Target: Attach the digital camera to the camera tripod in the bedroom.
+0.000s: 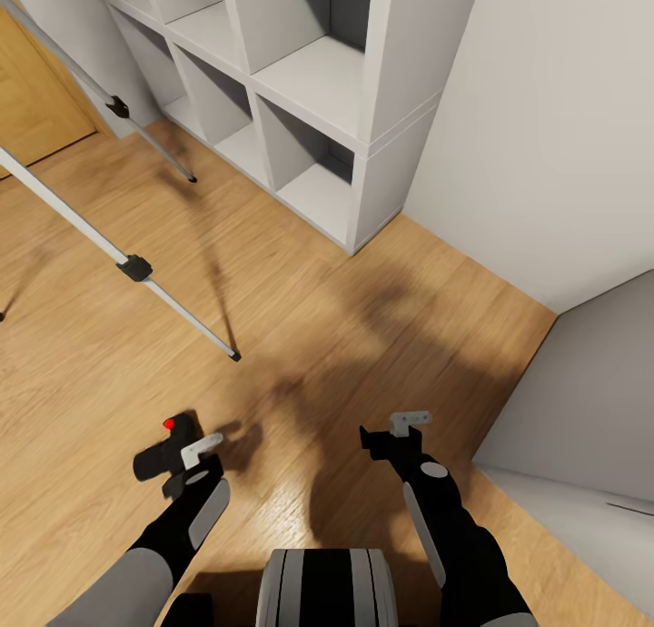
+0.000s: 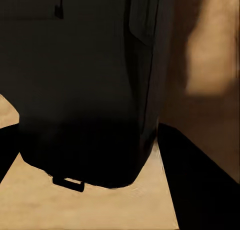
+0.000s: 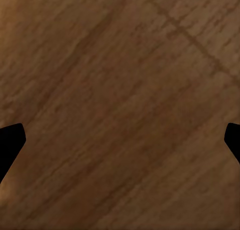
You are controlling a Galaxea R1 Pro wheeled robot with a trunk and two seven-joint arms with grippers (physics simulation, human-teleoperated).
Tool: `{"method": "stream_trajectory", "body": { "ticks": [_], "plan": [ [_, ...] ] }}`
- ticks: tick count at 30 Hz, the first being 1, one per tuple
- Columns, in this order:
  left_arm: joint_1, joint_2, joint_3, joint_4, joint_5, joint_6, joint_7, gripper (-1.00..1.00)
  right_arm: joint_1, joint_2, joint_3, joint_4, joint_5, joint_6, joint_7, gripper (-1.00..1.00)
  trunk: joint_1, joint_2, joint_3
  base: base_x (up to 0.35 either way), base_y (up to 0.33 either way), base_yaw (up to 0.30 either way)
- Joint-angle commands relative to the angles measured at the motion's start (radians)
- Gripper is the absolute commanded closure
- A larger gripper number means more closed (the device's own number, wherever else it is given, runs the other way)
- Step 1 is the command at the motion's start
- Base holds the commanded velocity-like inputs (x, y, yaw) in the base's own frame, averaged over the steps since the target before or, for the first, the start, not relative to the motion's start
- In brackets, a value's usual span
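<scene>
In the head view, the left gripper (image 1: pixel 186 463) clamps the digital camera (image 1: pixel 166 454), its red button (image 1: pixel 169 423) visible; the right gripper (image 3: pixel 120 140) jaws gape empty over wood floor (image 1: pixel 318 336), near 2 camera tripod (image 1: pixel 136 268) legs and white cube shelf (image 1: pixel 309 91).

The head view is evenly and softly lit, with pale walls and a white shelf (image 1: pixel 300 91) that show no glare. The wood floor (image 1: pixel 109 391) carries broad, soft-edged shadows ahead of the 2 arms, and thin, faint ones trail from the tripod legs (image 1: pixel 100 241). The shelf cubes darken toward their backs. Straight lines lean and spread toward the edges, as from a wide lens. The left wrist view is dim: the camera (image 2: pixel 80 90) sits so near that it reads as a dark, soft mass with little detail, the floor beside it blurred. The right wrist view shows floorboards (image 3: pixel 120 90) in deep brown shade, slightly soft and grainy.
</scene>
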Motion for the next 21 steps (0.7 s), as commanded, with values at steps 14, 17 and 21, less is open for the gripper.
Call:
{"method": "stream_trajectory", "body": {
  "ticks": [14,17,21],
  "plan": [
    [0.0,-0.008,-0.108,-0.214,-0.223,0.025,0.051,1.0,0.0,0.0,0.0,-0.001,0.001,0.006,-0.001,-1.0,0.0,0.0,-0.001,0.0,0.0,0.0],
    [0.0,-0.007,-0.108,-0.211,-0.217,0.023,0.05,1.0,0.0,0.0,0.001,-0.001,0.0,0.006,0.0,-1.0,0.0,0.0,-0.001,0.0,0.0,0.0],
    [0.0,-0.007,-0.108,-0.205,-0.213,0.011,0.05,1.0,0.0,0.0,0.0,-0.001,-0.001,0.007,-0.001,-1.0,0.0,0.0,-0.001,0.0,0.0,0.0]
  ]
}}
